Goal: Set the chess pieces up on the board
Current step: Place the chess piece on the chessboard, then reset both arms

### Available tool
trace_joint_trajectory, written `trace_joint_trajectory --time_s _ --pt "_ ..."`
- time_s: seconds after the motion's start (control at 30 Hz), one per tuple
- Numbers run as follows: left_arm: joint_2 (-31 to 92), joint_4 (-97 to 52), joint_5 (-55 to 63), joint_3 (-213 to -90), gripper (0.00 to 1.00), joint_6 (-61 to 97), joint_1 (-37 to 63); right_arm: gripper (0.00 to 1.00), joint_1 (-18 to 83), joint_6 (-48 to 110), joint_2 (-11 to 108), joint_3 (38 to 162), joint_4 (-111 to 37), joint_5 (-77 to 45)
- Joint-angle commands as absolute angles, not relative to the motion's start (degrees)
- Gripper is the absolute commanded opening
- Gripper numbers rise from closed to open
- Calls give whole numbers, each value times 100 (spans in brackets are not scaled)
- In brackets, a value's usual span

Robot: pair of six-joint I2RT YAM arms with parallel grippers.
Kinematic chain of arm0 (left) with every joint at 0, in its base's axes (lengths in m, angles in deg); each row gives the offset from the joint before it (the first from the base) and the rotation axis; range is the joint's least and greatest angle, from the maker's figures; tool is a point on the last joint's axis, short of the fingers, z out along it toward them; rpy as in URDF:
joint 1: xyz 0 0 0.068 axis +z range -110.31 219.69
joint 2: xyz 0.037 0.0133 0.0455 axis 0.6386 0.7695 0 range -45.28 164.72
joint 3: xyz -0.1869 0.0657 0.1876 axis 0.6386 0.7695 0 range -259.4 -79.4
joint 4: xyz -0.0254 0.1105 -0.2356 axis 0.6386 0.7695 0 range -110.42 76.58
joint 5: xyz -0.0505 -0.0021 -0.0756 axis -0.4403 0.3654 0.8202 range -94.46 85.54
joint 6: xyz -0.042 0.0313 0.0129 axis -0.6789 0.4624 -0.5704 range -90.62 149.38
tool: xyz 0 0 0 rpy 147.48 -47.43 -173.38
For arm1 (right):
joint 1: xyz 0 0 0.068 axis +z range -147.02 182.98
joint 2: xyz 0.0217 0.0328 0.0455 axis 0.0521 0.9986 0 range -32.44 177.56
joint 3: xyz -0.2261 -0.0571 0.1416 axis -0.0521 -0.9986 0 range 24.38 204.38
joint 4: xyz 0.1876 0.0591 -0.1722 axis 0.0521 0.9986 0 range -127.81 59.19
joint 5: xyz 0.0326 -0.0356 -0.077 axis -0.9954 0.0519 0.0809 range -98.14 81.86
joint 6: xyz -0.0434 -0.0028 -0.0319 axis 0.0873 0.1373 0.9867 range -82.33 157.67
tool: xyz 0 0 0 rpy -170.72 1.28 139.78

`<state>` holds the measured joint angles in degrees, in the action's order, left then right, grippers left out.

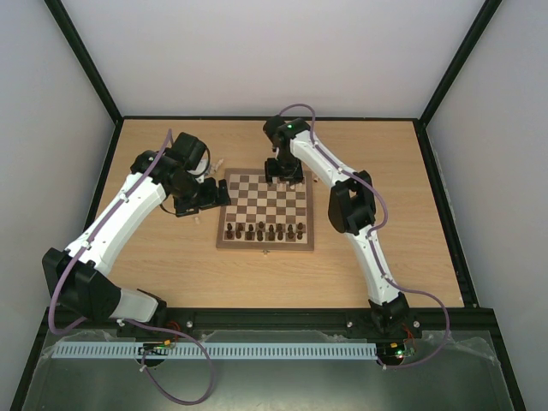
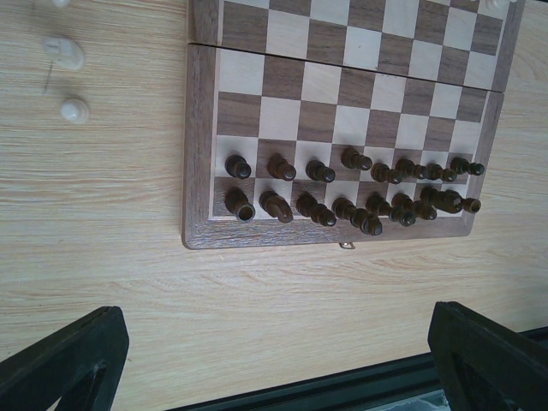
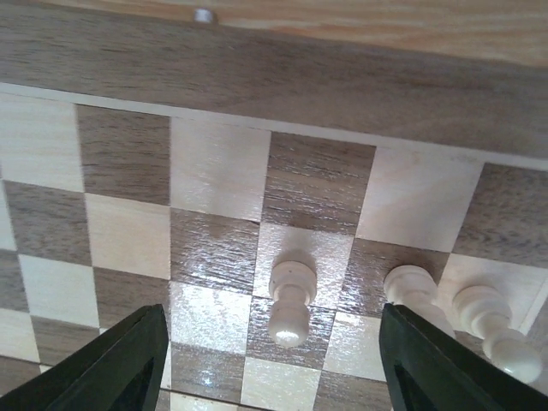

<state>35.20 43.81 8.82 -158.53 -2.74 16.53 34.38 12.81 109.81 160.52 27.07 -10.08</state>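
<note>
The board lies mid-table. Dark chess pieces fill its two near rows, seen close in the left wrist view. My right gripper hangs low over the board's far edge, open. In the right wrist view its fingertips stand wide on either side of an upright pale pawn without touching it. Two more pale pieces stand just to the pawn's right. My left gripper hovers off the board's left edge, open and empty.
Loose pale pieces lie on the tabletop left of the board. A black frame rail runs along the near table edge. Walls close in the table at the back and sides.
</note>
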Motion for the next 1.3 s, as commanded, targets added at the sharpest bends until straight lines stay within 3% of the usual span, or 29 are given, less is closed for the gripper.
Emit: trace_joint_trajectory --time_s 0.0,0.27,0.57,1.0,1.27 --pt "3492 4510 927 -16022 99 -321 1692 72 3445 1265 10425 16222 2787 -1016" --pt "3503 4492 818 -16149 99 -468 1692 99 3380 1258 9771 16214 2733 -933" --pt "3681 4682 -54 -16653 99 -673 1692 99 3179 1281 8411 15245 2629 -214" --pt "2716 3240 -160 -15496 99 -741 1701 99 2659 1198 4555 10794 1445 769" --pt "1401 2591 41 -14452 99 -913 1692 99 2657 921 2505 9071 922 1024"
